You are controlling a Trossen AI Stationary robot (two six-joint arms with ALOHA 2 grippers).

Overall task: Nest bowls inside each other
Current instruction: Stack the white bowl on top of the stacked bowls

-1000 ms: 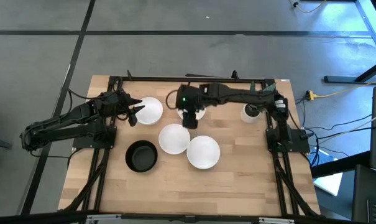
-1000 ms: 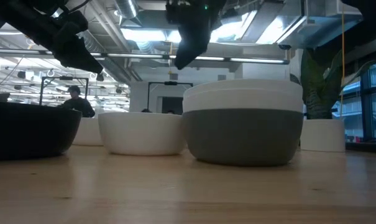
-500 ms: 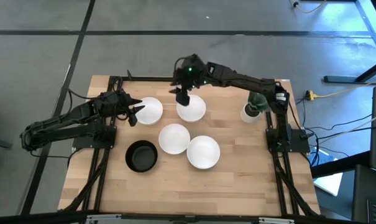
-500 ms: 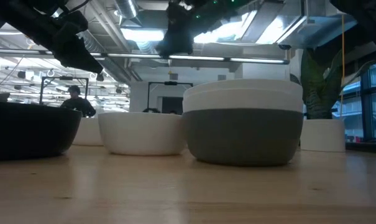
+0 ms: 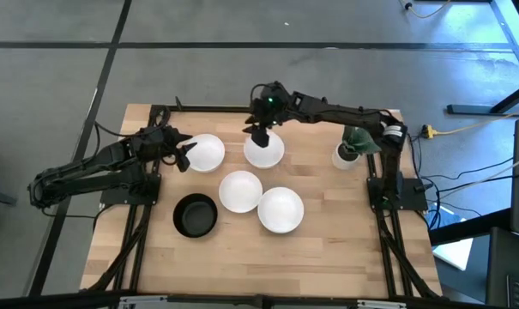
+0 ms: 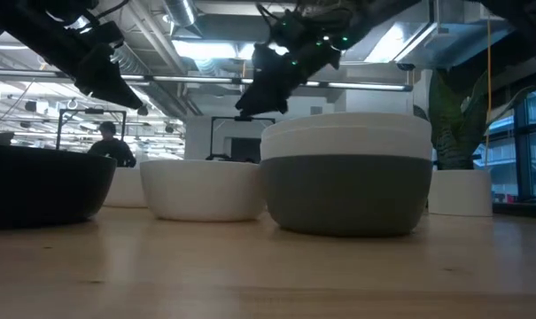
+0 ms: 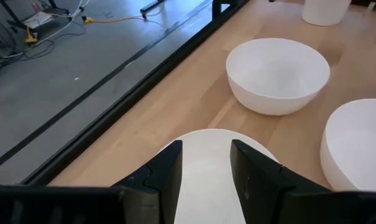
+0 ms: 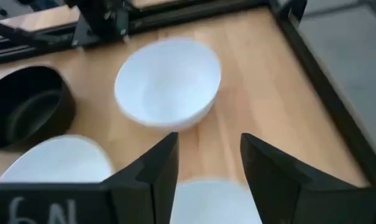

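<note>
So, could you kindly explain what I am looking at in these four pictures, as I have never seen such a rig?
Two dark robot arms work at a wooden table. One picture looks straight down, one looks level across the tabletop, and two come from cameras on the arms' wrists. On the table are white bowls, a black bowl and a small potted plant. From the side, two white bowls sit stacked in a grey bowl. The left tool hangs at the edge of one white bowl, the right tool above another. Both are open and hold nothing.

table (image 5: 328, 249): pale wood, matt | white bowls (image 5: 240, 190): smooth | black bowl (image 5: 196, 215): matt
</note>
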